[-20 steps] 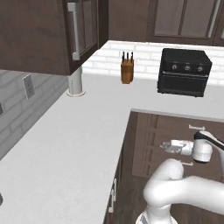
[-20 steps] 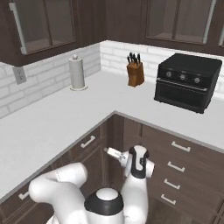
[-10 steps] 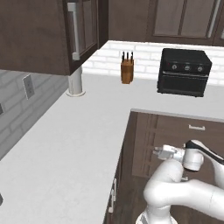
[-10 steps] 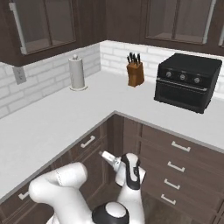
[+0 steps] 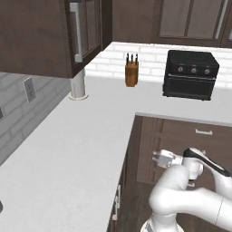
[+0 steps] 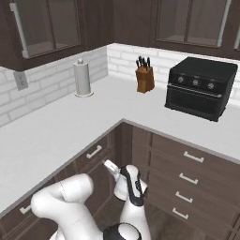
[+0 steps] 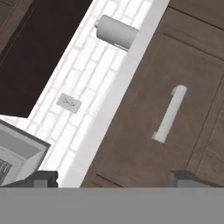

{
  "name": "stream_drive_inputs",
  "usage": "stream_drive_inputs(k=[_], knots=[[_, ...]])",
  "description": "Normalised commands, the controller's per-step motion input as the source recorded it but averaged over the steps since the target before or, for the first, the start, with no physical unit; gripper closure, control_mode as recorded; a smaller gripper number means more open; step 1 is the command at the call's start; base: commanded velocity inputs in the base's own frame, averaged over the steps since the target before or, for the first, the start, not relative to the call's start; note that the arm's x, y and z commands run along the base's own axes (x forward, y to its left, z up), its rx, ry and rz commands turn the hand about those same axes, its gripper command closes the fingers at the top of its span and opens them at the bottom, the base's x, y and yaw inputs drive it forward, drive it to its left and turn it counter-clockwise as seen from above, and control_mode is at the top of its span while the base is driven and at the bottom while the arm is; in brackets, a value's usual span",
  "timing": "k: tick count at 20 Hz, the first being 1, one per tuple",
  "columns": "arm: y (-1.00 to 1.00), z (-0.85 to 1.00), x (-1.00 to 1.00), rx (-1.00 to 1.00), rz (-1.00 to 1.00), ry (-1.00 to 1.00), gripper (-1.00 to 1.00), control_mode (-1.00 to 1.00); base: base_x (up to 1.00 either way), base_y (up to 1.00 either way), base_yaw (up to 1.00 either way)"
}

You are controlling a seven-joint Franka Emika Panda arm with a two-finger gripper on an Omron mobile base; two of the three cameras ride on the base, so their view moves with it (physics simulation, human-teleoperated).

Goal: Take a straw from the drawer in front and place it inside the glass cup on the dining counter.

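The arm is folding low in front of the corner cabinets, w/ the claw (image 5: 159, 157) pointing toward the dark cabinet fronts under the white tabletop (image 5: 68, 149); in the right base view the claw (image 6: 108, 165) is sitting just below the tabletop edge, near a silver handle (image 6: 93, 152). In the hand view, rolled sideways, the two dark fingertips (image 7: 41, 178) are standing wide apart at the bottom, nothing between them, so the claw is spread open and holding nothing. Straight ahead of it the drawer (image 7: 175, 109) is showing as a dark brown wood front w/ a short silver bar handle (image 7: 169, 113), closed, not touched by the claw; it is lying right under the white tabletop edge (image 7: 118, 87). In that same view a paper towel roll (image 7: 116, 33) is standing on the tabletop against the white brick wall (image 7: 83, 78), w/ an outlet (image 7: 68, 103) on the wall. In the left base view the roll (image 5: 78, 84) is standing under an upper cabinet (image 5: 50, 36), a knife block (image 5: 131, 71) is sitting near the back wall, and a black toaster oven (image 5: 190, 74) is sitting to the right of it, apart from it. More drawer fronts w/ silver handles (image 6: 187, 178) are stacking below the oven side in the right base view.
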Motion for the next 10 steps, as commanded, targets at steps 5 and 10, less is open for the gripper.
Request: stream_drive_inputs(k=[5,10], knots=[[0.08,-0.10,0.49,0.03,0.00,0.12,-1.00,-1.00,0.00,0.00,0.00],[0.22,-0.23,0.36,0.00,0.00,0.06,-1.00,-1.00,0.00,0.00,0.00]])
